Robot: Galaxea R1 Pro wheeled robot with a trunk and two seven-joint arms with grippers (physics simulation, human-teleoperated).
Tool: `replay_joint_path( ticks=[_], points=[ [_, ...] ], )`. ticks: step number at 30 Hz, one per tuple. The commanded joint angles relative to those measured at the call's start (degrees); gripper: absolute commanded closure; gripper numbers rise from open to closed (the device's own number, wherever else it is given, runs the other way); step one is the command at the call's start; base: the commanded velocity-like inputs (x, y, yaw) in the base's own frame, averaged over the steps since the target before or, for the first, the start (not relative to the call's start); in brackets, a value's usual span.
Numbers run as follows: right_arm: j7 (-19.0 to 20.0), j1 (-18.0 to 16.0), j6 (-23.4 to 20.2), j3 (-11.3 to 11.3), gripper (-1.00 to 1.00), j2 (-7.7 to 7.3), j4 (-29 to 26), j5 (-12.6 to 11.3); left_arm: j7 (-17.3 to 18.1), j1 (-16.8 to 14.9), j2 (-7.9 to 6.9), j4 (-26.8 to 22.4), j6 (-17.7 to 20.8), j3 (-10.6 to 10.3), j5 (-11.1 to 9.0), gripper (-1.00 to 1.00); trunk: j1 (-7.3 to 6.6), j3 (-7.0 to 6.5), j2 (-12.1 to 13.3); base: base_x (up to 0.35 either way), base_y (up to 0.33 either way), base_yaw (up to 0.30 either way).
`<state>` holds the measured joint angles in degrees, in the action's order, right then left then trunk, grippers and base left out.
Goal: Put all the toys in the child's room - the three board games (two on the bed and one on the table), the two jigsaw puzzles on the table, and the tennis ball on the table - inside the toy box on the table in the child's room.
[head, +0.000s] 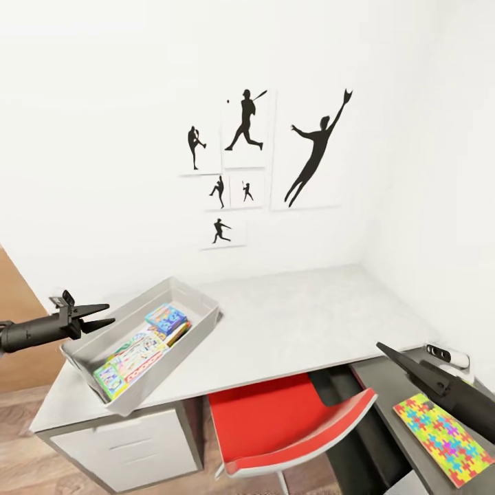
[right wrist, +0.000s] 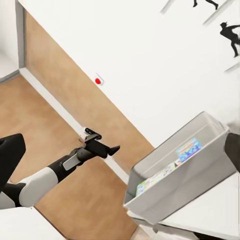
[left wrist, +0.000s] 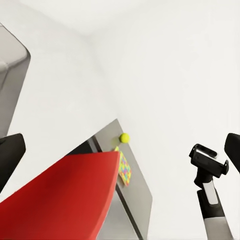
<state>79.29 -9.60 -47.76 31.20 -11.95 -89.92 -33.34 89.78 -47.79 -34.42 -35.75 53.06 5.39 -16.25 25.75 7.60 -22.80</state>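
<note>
Head view: bin (head: 199, 300) on table (head: 309, 323), holding game boxes (head: 137, 357).
Left gripper (head: 103, 315): fingers spread, empty, just beside the bin.
Right gripper (head: 385, 349): opening unclear (above puzzle (head: 440, 433)).
Left wrist view: ball (left wrist: 124, 137) near puzzle.

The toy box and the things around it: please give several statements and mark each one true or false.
1. The toy box holds board games. True.
2. A jigsaw lies inside the toy box. False: it lies on the dark end of the table.
3. The left claw is open and empty. True.
4. The tennis ball is in the left claw. False: it rests on the table near the jigsaw.
5. The chair under the table is blue. False: it is red.
</note>
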Motion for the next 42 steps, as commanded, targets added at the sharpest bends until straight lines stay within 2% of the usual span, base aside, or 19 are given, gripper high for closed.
replay_joint_path(
  ticks=[1,42],
  points=[
    [0.1,-0.1,-0.5,0.0,-1.00,0.00,0.0,-0.1,0.2,0.0,-0.03,0.0,0.6,0.0,0.0,-1.00,0.03,0.07,-0.1,-0.051,0.011,-0.244],
    [0.0,-0.1,-0.5,0.1,-1.00,0.00,0.1,-0.2,0.2,0.0,-0.04,0.0,0.4,0.0,0.0,-1.00,0.03,-2.03,-0.1,-0.004,0.001,-0.244]
  ],
)
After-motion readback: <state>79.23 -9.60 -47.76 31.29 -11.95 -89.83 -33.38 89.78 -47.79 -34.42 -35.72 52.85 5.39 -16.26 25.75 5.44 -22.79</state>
